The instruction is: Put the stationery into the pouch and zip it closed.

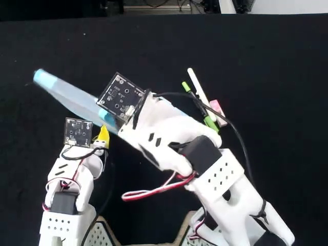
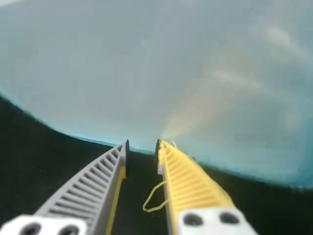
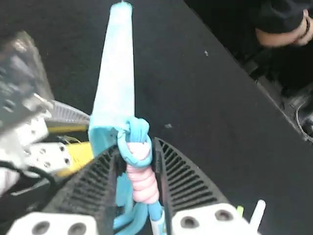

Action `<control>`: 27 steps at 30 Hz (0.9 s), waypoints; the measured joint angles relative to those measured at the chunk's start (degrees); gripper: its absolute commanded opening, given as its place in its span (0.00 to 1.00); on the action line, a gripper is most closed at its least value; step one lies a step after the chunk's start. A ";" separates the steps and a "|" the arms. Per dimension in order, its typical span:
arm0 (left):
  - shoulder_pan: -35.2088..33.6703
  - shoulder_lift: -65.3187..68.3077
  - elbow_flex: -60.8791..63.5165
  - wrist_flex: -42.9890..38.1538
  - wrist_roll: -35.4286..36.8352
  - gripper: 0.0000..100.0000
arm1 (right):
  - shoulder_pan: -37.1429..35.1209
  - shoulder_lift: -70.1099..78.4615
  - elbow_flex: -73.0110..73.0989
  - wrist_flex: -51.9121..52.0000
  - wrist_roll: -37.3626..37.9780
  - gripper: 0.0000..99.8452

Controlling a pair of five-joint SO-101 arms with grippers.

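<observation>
The translucent light-blue pouch (image 1: 69,96) (image 3: 117,73) slants from the far left toward the middle, its near end held only by my right gripper. My right gripper (image 3: 137,147) (image 1: 115,123) is shut on the zipper pull (image 3: 138,166), a blue knotted cord with a pink wrap. My left gripper (image 2: 142,144) (image 1: 102,134) is part open and empty, the pouch (image 2: 161,68) edge at its grey and yellow fingertips. A white pen (image 1: 197,87), a green marker (image 1: 201,108) and a pink eraser (image 1: 217,108) lie together on the cloth to the right, apart from the pouch.
Black cloth (image 1: 277,77) covers the table. The right arm's white body (image 1: 179,141) lies across the middle, partly over the stationery. A red-and-white cable loop (image 1: 154,192) hangs between the two arm bases. Open cloth lies to the far right and far left.
</observation>
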 measured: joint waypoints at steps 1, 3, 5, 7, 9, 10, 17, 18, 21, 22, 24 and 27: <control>0.79 0.00 0.00 0.00 0.00 0.12 | -0.70 0.00 -0.53 0.00 0.00 0.01; 2.73 0.00 0.00 0.00 0.00 0.12 | -2.29 0.00 -1.23 -0.09 0.00 0.01; 4.57 0.00 0.00 0.00 0.00 0.12 | -3.87 0.00 -1.41 -0.09 0.00 0.01; 5.10 0.00 0.00 -0.44 0.00 0.12 | -4.40 0.00 -1.41 0.62 0.00 0.01; 5.10 0.00 0.00 -0.53 0.00 0.12 | -4.40 0.00 -1.41 2.81 0.00 0.01; 5.01 0.00 0.00 -0.53 0.00 0.11 | -4.40 0.00 -1.41 4.13 0.00 0.01; 1.41 0.00 0.00 -0.53 0.00 0.11 | -3.69 -4.84 -1.41 6.51 0.00 0.01; -0.26 0.00 0.00 -0.53 0.00 0.11 | -3.16 -5.54 -1.41 6.51 0.00 0.01; -6.07 0.00 -0.44 -0.18 0.00 0.11 | -2.64 -6.15 -1.41 6.51 0.00 0.01; -7.47 0.00 -0.97 0.79 0.00 0.11 | -2.81 -6.15 -1.23 6.51 0.00 0.01; -9.41 0.00 -2.81 3.69 0.00 0.11 | -2.90 -6.24 0.70 5.27 0.00 0.01; -10.46 0.00 -6.86 8.44 0.00 0.11 | -2.90 -6.33 4.40 1.49 -0.09 0.01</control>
